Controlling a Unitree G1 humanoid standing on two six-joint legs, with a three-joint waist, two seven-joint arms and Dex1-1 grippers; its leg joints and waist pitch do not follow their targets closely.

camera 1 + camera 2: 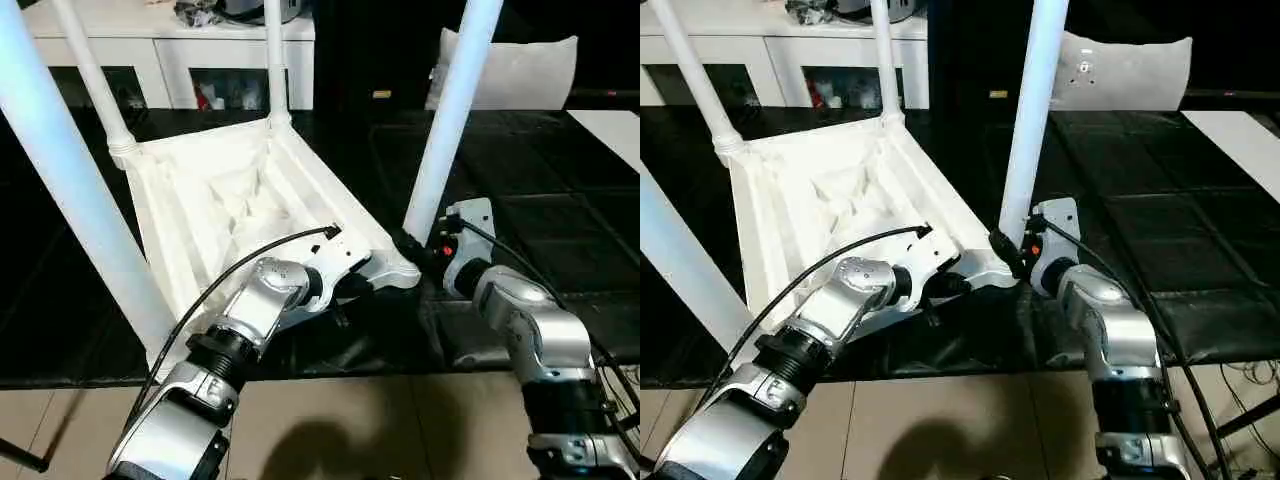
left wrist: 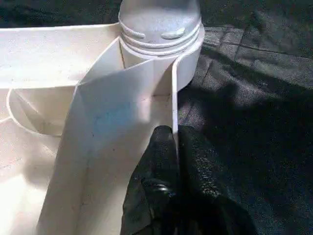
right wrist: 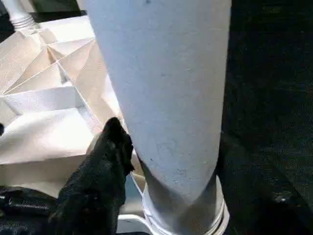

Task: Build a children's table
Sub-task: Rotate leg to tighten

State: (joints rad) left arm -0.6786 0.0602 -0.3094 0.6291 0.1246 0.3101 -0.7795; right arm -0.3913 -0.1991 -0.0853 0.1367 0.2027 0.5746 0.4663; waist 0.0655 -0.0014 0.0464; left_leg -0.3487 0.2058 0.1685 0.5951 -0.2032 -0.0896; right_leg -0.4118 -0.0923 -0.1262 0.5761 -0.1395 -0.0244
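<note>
The white plastic tabletop (image 1: pixel 240 200) lies upside down on a black mat (image 1: pixel 560 230), ribbed underside facing up. Four tapered white tube legs stand in its round corner sockets: two far legs (image 1: pixel 95 85) (image 1: pixel 275 60), one near leg at the left edge of the head view (image 1: pixel 70 200), and one near leg on the right (image 1: pixel 450 120).

Left tool (image 2: pixel 175 147): both black fingers (image 2: pixel 151 171) are pressed together on the thin upright rim wall of the tabletop, one finger inside the rim and one outside. The grip sits on the near edge, just beside the corner socket (image 2: pixel 161 34) that carries the right near leg. In the head view, the left silver forearm (image 1: pixel 260 300) reaches in across the near edge of the tabletop.

Right tool (image 1: pixel 1012 250): positioned at the base of the right near leg, just above its socket. One black finger (image 3: pixel 105 166) lies against the side of the leg tube. The second finger is hidden behind the leg, so whether the leg is clamped cannot be told.

Beyond the mat stands a white cabinet (image 1: pixel 180 50) with glass doors. A curved white panel stands at the far right. The near floor is pale tile (image 1: pixel 400 430).
</note>
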